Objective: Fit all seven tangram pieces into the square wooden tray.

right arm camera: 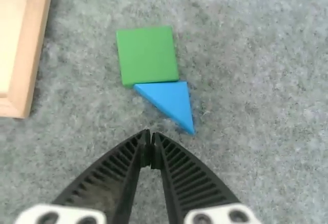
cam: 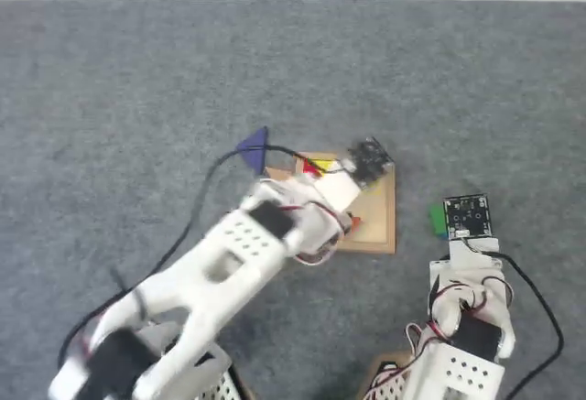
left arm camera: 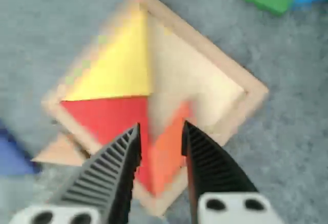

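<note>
The square wooden tray (left arm camera: 217, 51) holds a yellow triangle (left arm camera: 119, 65), a red triangle (left arm camera: 107, 119) and an orange parallelogram (left arm camera: 166, 142). My left gripper (left arm camera: 160, 138) hovers partly open over the orange parallelogram, one finger on each side of it. A pale wooden triangle (left arm camera: 57, 150) lies just outside the tray's rim, with a dark blue triangle (cam: 254, 146) beyond it. My right gripper (right arm camera: 150, 140) is shut, just short of a light blue triangle (right arm camera: 171, 102) that touches a green square (right arm camera: 147, 55) on the carpet beside the tray (right arm camera: 29, 44).
Grey carpet covers the whole table. In the high view the left arm (cam: 229, 254) reaches across the tray's (cam: 377, 221) near left side, and its black cable loops past the dark blue triangle. Open carpet stretches to the far side and both flanks.
</note>
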Robot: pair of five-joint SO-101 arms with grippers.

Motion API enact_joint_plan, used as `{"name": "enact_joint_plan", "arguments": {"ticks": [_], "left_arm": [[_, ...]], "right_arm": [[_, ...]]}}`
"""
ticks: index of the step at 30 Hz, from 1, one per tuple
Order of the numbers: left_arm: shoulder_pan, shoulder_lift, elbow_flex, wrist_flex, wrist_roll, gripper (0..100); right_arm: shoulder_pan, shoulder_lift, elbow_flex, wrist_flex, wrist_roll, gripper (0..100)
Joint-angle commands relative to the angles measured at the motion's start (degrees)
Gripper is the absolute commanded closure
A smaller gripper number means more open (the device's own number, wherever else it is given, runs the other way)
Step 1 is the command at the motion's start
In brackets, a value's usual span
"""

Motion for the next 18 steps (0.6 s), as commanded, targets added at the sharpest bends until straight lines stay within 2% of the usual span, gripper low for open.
{"name": "enact_joint_plan", "arguments": {"ticks": [1,6,10,14,18], "left_arm": [[-10.02,-14.51,1.01,-1.41,5.89,88],[-28.75,-16.97,2.33,-0.70,11.16,88],[-40.70,-14.07,6.81,-0.88,12.75,88],[-49.85,-11.52,10.77,-5.98,12.75,88],[-54.77,-11.43,12.79,-9.14,12.75,88]], "right_arm": [[-0.57,-1.54,-0.09,-1.36,-0.53,99.2],[-0.75,-1.45,0.70,-2.15,0.53,99.2],[-2.42,-1.45,0.79,-2.07,0.70,99.2],[-3.38,-1.45,0.88,-1.98,0.70,99.2],[-3.38,-1.36,0.88,-1.98,0.70,99.2]]}}
